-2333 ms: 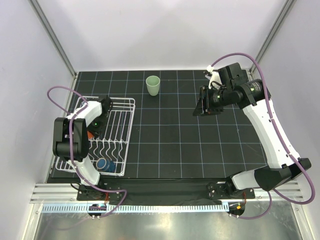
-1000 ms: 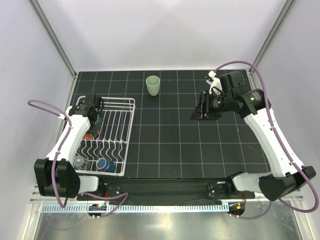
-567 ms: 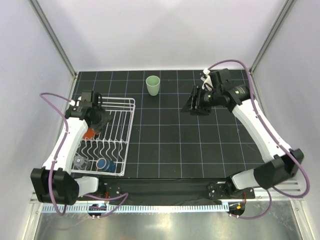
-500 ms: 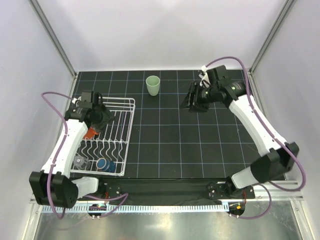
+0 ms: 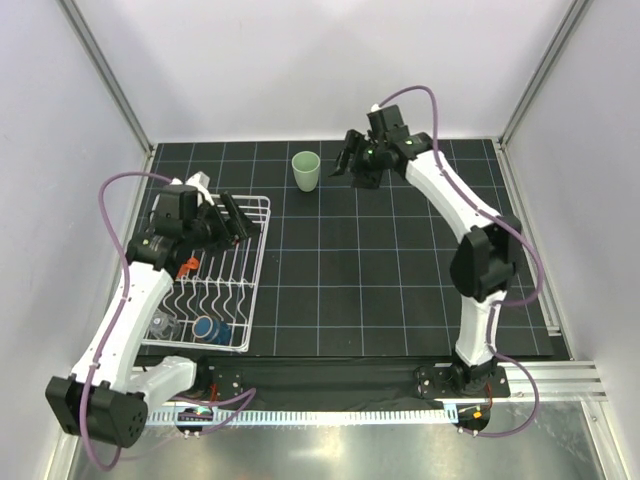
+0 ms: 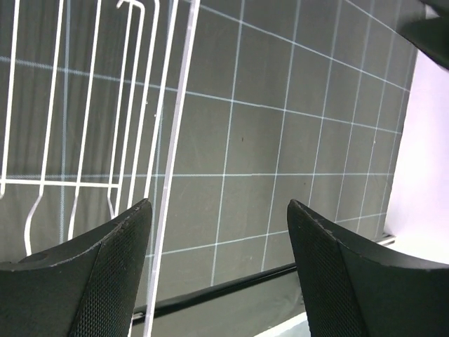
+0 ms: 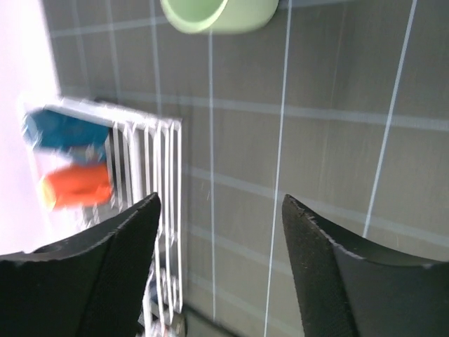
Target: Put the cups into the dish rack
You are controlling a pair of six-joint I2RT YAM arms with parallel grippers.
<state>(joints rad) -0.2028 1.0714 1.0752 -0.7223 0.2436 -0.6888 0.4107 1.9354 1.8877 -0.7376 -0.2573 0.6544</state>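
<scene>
Closing in on the pale green handleless tumbler (image 5: 305, 170) appears to be the step in hand. It stands upright toward the far edge of the black gridded table (image 5: 400, 280), outside the white wire dish rack (image 5: 255, 280). The right hand (image 7: 219, 203) hovers just beside it on its right, fingers spread wide and holding nothing. The tumbler's rim shows at the top of the right wrist view, beyond the fingertips and not between them. The left hand (image 6: 217, 207) hangs over the rack's far right corner, likewise released and empty, with only rack wire and bare grid between its fingers. Inside the rack the overhead view shows an orange mug (image 5: 184, 266), a blue mug (image 5: 212, 328) near the front and a small clear glass (image 5: 162, 322) beside it. The right wrist view adds a blurred second blue mug (image 7: 59, 130) next to the orange one. The tumbler therefore looks like the only cup not yet loaded. The next move, I judge, calls for bringing the right fingers to either side of the tumbler's wall and clamping gently, since it has no handle. It could then be lifted clear and carried leftward to a free row of tines. No brand, label or writing can be read on any cup, the rack or the arms.
</scene>
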